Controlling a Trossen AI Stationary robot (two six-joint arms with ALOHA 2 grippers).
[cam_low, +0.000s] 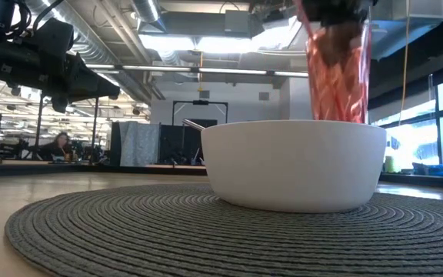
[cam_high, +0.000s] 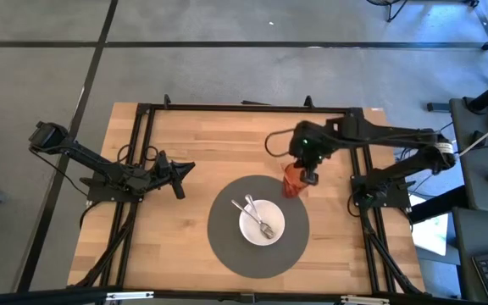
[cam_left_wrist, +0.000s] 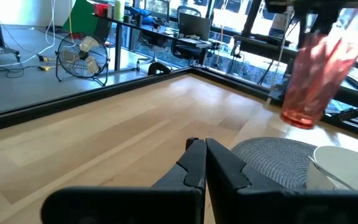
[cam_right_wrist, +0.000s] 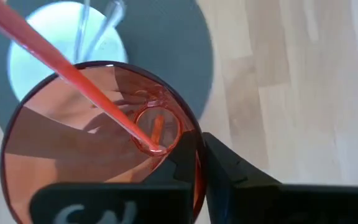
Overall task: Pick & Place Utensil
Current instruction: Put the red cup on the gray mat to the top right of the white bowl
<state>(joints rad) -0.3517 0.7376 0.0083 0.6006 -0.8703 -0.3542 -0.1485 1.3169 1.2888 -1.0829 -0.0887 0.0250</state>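
Note:
A red see-through cup [cam_high: 293, 180] hangs in my right gripper [cam_right_wrist: 199, 163] above the far right edge of the round grey placemat [cam_high: 227, 246]. A thin red utensil [cam_right_wrist: 73, 78] leans inside the cup, its lower end at the cup's bottom. A white bowl [cam_high: 262, 222] stands in the middle of the mat with two metal utensils [cam_high: 254, 213] lying in it. In the low view the cup [cam_low: 337, 69] shows behind the bowl [cam_low: 294, 165]. My left gripper [cam_high: 176, 174] waits shut at the table's left, touching nothing. My right gripper holds the cup by its rim [cam_right_wrist: 194, 140], on the side away from the bowl. The wall is pinched with one finger [cam_right_wrist: 182, 163] inside the cup and one finger [cam_right_wrist: 232, 168] outside, coming from above. The cup [cam_left_wrist: 319, 74] is lifted clear of the table and tilted.
Bare wooden table [cam_high: 185, 135] stretches far and left of the mat. A black frame [cam_high: 142, 152] runs along the table's edges. The room beyond holds a fan [cam_left_wrist: 82, 56], desks and a distant person [cam_low: 60, 142].

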